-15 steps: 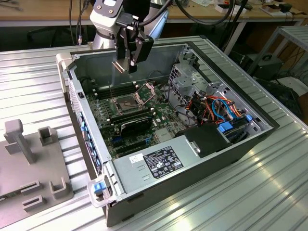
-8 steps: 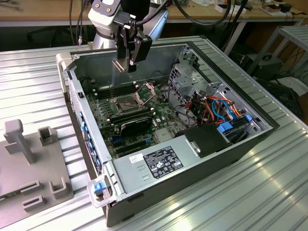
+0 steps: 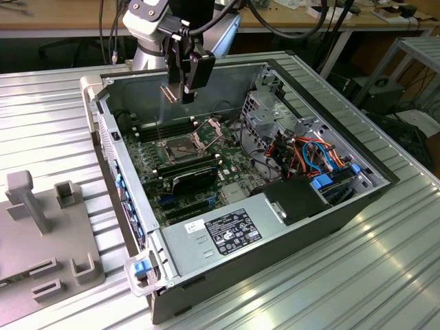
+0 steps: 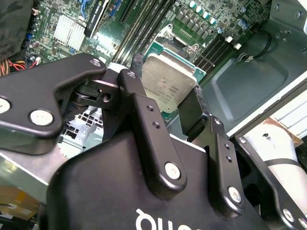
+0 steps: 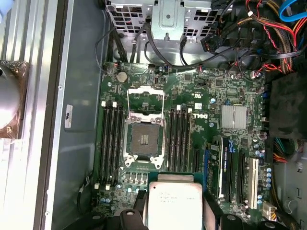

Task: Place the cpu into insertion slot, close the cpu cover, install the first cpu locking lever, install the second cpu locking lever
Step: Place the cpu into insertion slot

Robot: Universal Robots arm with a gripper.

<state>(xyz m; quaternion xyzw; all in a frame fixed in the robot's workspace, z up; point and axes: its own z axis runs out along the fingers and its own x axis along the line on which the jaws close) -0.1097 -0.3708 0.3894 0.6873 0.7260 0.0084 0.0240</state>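
Observation:
My gripper [image 3: 177, 93] hangs above the back left of the open computer case, shut on the cpu [image 3: 171, 93]. The cpu is a flat square chip with a silvery-grey top, gripped by its edges between the black fingers [image 4: 135, 96], and shows in both wrist views [image 4: 168, 81] [image 5: 175, 203]. Below it on the green motherboard lies the insertion slot [image 5: 144, 139] [image 3: 177, 148], bare, with its dark pinned centre exposed. The cpu cover [image 5: 145, 96] [image 3: 209, 129] stands flipped open at the slot's far edge. Thin metal locking levers [image 5: 128, 103] stand raised beside it.
Black memory slots [image 5: 111, 143] flank the socket on both sides. A drive cage [image 3: 265, 103] and coloured cables [image 3: 316, 155] fill the case on the exterior view's right. A power supply [image 3: 234, 230] sits at the front. A grey fixture tray [image 3: 48, 234] lies outside on the exterior view's left.

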